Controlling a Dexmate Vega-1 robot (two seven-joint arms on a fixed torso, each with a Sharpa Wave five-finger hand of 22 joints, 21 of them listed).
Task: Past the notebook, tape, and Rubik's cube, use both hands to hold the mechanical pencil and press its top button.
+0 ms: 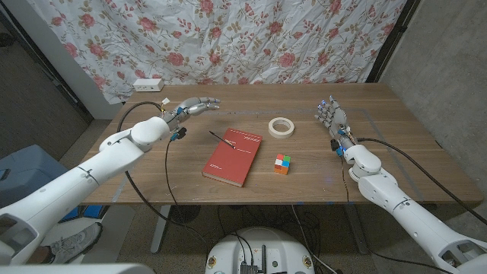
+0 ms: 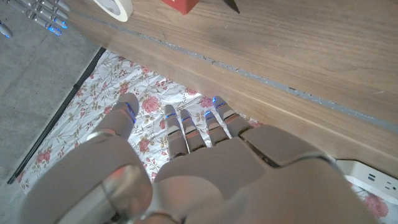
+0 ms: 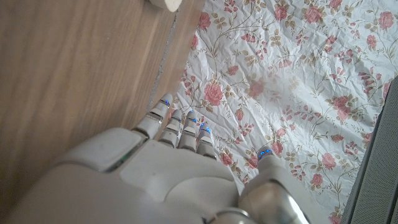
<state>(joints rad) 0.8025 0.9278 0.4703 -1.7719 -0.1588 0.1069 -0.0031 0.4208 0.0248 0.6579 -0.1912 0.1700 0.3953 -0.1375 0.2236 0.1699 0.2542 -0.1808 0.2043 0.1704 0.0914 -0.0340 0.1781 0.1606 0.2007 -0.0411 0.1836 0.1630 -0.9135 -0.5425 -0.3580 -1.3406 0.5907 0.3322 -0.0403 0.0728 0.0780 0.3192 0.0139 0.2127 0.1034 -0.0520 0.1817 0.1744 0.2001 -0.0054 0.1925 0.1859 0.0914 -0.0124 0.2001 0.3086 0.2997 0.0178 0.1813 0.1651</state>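
Both hands, left hand (image 1: 192,107) and right hand (image 1: 332,116), hold nothing, fingers loosely extended, well apart from the mechanical pencil (image 1: 222,138) on the notebook (image 1: 232,157).

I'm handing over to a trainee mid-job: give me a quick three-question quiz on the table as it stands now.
1. True or false: the mechanical pencil lies on the red notebook.
2. What sits nearest the right hand? A) the tape roll B) the Rubik's cube C) the power strip
3. Fill in: the left hand holds ____.

Key: 1 true, its tip overhanging the notebook's left edge. 2 A. 3 nothing; its fingers are apart, above the table.
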